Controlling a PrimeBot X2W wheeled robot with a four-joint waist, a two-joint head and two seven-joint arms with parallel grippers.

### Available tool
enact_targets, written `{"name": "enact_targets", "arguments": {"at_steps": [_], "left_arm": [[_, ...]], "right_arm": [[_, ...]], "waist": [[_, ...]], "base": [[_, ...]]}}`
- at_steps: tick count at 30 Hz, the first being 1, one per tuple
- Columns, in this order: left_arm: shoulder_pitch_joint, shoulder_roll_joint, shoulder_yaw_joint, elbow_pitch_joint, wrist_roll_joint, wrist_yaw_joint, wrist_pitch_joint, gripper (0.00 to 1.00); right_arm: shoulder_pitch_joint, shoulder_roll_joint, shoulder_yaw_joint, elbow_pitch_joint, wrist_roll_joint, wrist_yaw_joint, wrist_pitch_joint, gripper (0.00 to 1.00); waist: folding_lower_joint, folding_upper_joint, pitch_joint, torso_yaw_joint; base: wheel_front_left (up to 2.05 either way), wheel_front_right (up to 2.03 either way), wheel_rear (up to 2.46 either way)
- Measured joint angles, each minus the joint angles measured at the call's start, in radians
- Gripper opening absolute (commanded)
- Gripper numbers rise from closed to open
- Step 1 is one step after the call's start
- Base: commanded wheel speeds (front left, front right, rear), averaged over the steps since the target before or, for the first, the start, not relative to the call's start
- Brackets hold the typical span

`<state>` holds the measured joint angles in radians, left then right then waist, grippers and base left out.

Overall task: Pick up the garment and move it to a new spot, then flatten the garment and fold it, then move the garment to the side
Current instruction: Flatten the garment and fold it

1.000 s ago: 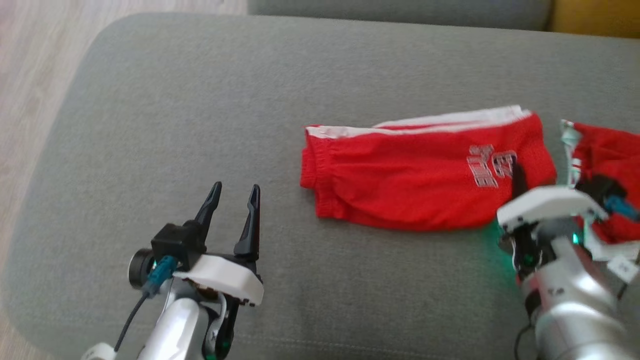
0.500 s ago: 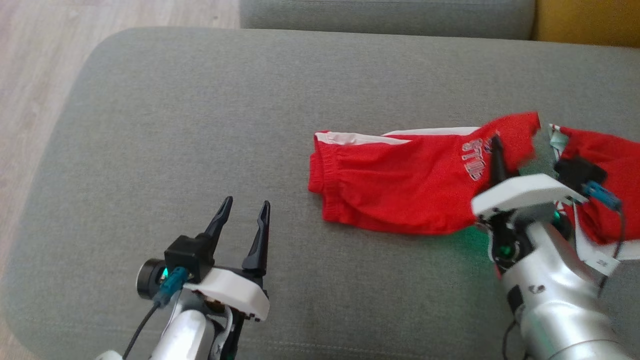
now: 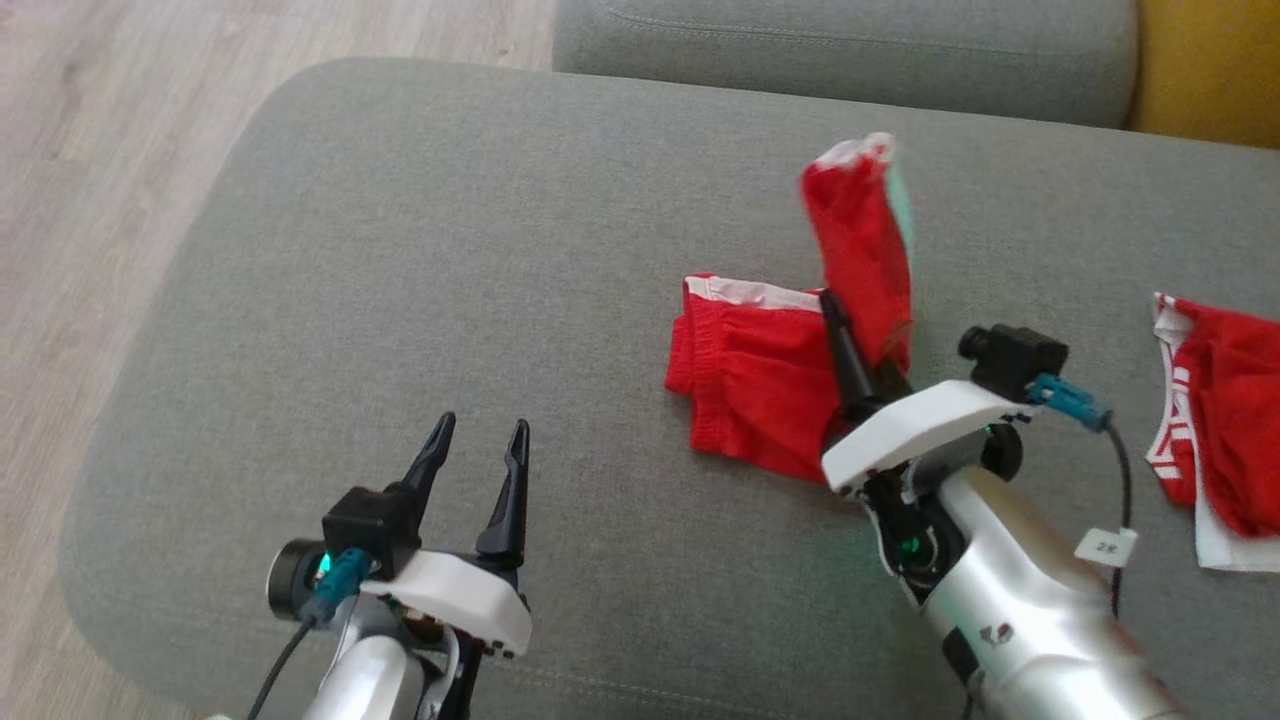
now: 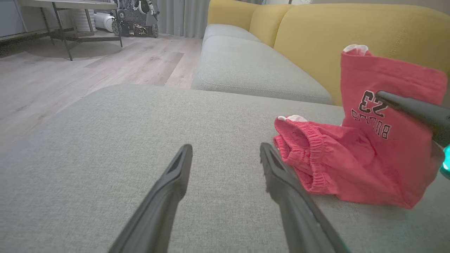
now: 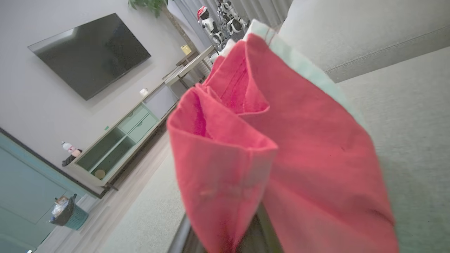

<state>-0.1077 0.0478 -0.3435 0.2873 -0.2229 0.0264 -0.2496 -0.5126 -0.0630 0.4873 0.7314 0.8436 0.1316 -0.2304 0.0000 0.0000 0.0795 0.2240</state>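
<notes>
The garment [image 3: 760, 385] is a pair of red shorts with white side stripes, lying on the grey ottoman [image 3: 450, 250]. My right gripper [image 3: 840, 320] is shut on its leg end and holds that end up, standing upright over the waistband half. In the left wrist view the garment [image 4: 351, 168] shows its printed number on the raised flap, with a right finger [image 4: 415, 109] against it. Red cloth [image 5: 281, 147] drapes over the fingers in the right wrist view. My left gripper [image 3: 483, 428] hovers open over bare cushion, left of the garment and apart from it.
A second red and white garment [image 3: 1230, 420] lies at the right edge of the ottoman. A grey sofa seat [image 3: 850, 50] and a yellow backrest [image 3: 1210, 70] lie beyond. Wooden floor [image 3: 90, 150] runs along the left.
My right gripper has raised the garment's leg end and carried it left, over the waistband half. The head view has shifted. The left gripper stays open.
</notes>
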Motion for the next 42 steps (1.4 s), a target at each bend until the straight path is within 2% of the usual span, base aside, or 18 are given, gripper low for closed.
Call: {"name": "enact_targets", "arguments": {"at_steps": [8,11,12,13,19,23,29,34,38,42], "left_arm": [[0.004,0.000,-0.002,0.003,-0.008,0.000,0.000,1.00],[0.004,0.000,-0.002,0.003,-0.008,0.000,0.000,1.00],[0.004,0.000,-0.002,0.003,-0.008,0.000,0.000,1.00],[0.004,0.000,-0.002,0.003,-0.008,0.000,0.000,1.00],[0.003,0.000,-0.006,0.003,-0.010,0.001,0.000,1.00],[0.003,0.000,-0.007,0.003,-0.019,0.002,0.000,1.00],[0.000,0.000,-0.017,0.004,-0.021,0.009,0.000,1.00],[0.000,0.000,-0.024,0.004,-0.029,0.011,0.000,1.00],[0.000,0.000,-0.003,0.004,-0.029,0.012,0.000,1.00],[0.001,0.000,0.023,-0.016,-0.038,0.012,0.000,1.00]], "right_arm": [[0.002,0.000,0.089,0.012,0.017,0.000,0.000,0.00],[0.001,0.000,0.154,0.013,0.032,0.000,0.001,0.00],[0.001,0.000,0.169,0.016,0.035,0.000,0.002,0.62],[0.001,0.000,0.186,0.018,0.041,0.000,0.002,1.00],[0.003,-0.003,0.316,-0.008,0.108,0.000,0.017,1.00],[0.003,-0.003,0.369,-0.001,0.128,0.000,0.025,1.00],[0.001,-0.004,0.445,0.057,0.186,0.000,0.118,1.00],[-0.023,-0.003,0.464,0.068,0.225,0.000,0.112,1.00],[-0.056,-0.003,0.466,0.070,0.236,0.000,0.068,1.00],[-0.081,-0.003,0.413,0.074,0.211,0.000,0.013,1.00]], "waist": [[0.0000,0.0000,0.008,0.026],[0.0000,0.0000,0.015,0.034],[0.0000,0.0000,0.017,0.035],[0.0000,0.0000,0.018,0.036],[0.0000,0.0000,0.029,0.042],[0.0000,0.0000,0.033,0.038],[0.0000,0.0000,0.041,0.032],[0.0000,0.0000,0.041,0.021],[0.0000,0.0000,0.034,0.000],[0.0000,0.0000,0.018,-0.031]], "base": [[0.00,0.00,0.00],[0.00,0.00,0.00],[0.00,0.00,0.00],[0.00,0.00,0.00],[0.00,0.00,0.00],[0.00,0.00,0.00],[0.00,0.00,0.00],[0.00,0.00,0.00],[0.00,0.00,0.00],[0.00,0.00,0.00]]}}
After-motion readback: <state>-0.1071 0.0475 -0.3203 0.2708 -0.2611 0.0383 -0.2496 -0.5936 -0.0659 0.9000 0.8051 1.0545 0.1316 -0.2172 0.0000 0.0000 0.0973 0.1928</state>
